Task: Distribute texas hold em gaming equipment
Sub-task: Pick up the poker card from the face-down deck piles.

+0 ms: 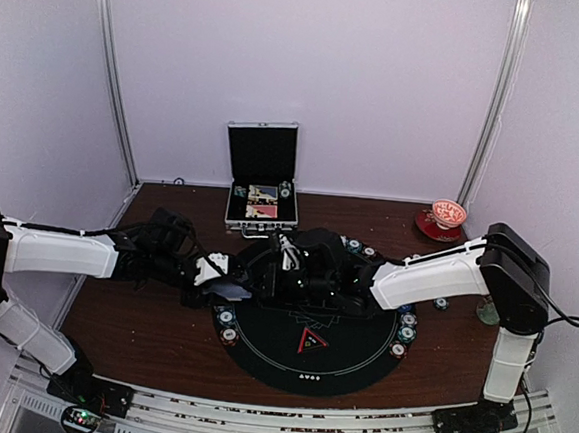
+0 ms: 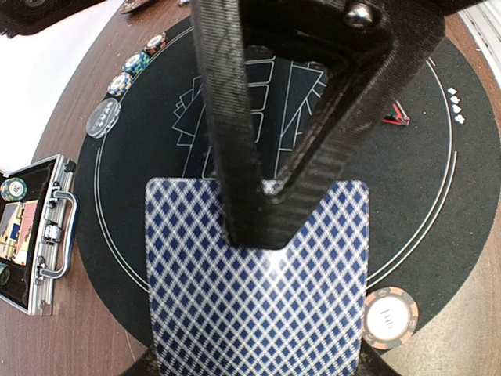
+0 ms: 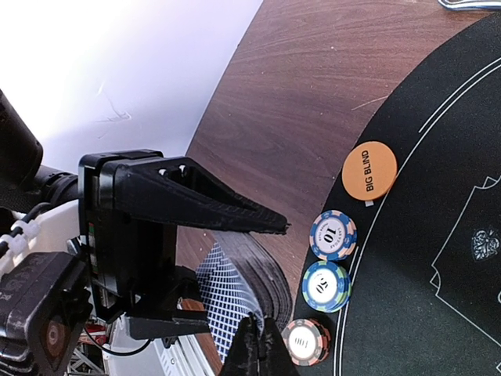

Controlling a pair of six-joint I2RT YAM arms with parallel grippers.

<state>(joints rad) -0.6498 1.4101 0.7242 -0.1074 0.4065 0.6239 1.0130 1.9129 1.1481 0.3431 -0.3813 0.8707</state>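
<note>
Deck (image 2: 258,305) of blue-diamond cards sits clamped in left gripper (image 3: 239,274) over black mat (image 2: 438,180) edge; right gripper (image 3: 254,346) fingers pressed together at deck's edge, chips (image 3: 333,235) beside.

Cards (image 2: 250,313): blue-white diamond-lattice backs. Big-blind button (image 3: 369,170): orange. Mat (image 2: 407,180): black, white lines.

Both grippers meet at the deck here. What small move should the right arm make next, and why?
Probably ease the right gripper away from the deck and toward the mat. Its jaws are shut at the edge of the outer card, while the left gripper clamps the deck. A gentle pull should slide one card free for dealing.
</note>
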